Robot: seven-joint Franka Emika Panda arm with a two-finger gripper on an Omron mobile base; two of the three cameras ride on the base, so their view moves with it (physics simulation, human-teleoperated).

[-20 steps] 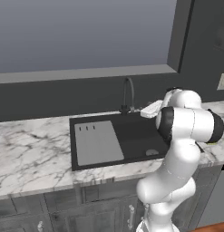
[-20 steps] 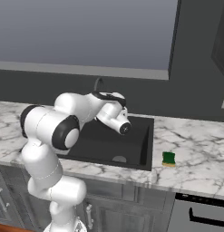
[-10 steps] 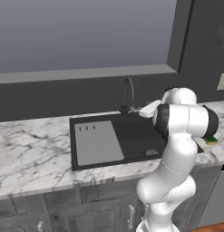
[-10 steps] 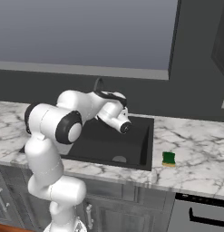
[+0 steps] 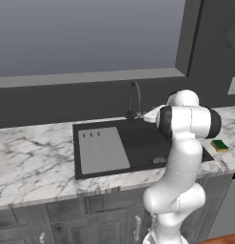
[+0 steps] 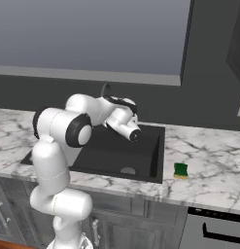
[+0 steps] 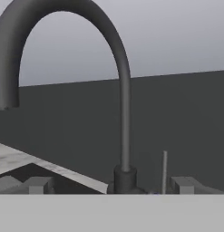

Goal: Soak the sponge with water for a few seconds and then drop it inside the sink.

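Left base view: the sponge lies on the marble counter, right of the sink.

Right base view: the sponge sits just beside the sink's right rim.

Hand view: the gripper faces the arched faucet, fingers spread wide, holding nothing.

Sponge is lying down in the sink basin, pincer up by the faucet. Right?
Not quite. The sponge lies on the marble counter right of the sink, not in the basin, as the right base view shows. The pincer is up by the faucet.
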